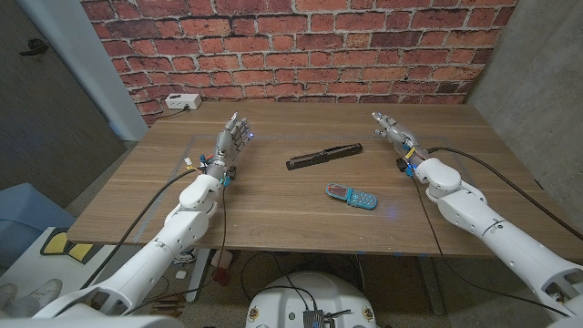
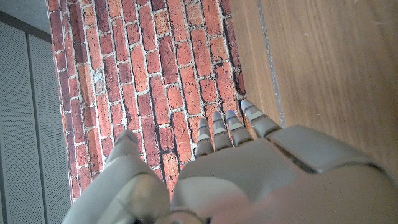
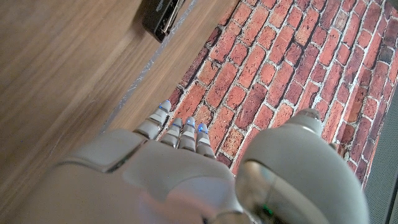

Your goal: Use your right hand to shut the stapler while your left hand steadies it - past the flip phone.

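On the wooden surface point(image 1: 273, 210), past the middle, item one: the stapler point(image 1: 323, 157), a long, slim, dark bar lying flat. Its long axis runs across the surface from my left to my right, the right end angled slightly toward the brick wall point(image 1: 301, 50). From the head view I cannot tell whether it is folded open or shut. In the right wrist view one dark end of it point(image 3: 163, 14) shows, with a metal strip along it.

Item two: the flip phone point(image 1: 352, 196), blue-green, rounded, lying open and flat, nearer to me than the stapler and apart from it; a red patch at its left end.

Item three: my left robot hand point(image 1: 232, 138), grey, segmented, fingers spread and extended toward the wall, holding nothing, well left of the stapler.

Item four: my right robot hand point(image 1: 392, 129), same make, fingers straight and loosely apart, holding nothing, to the right of the stapler and not touching it.

Item five: a white box point(image 1: 182, 102) with a cable, at the far left corner against the rough red brick.
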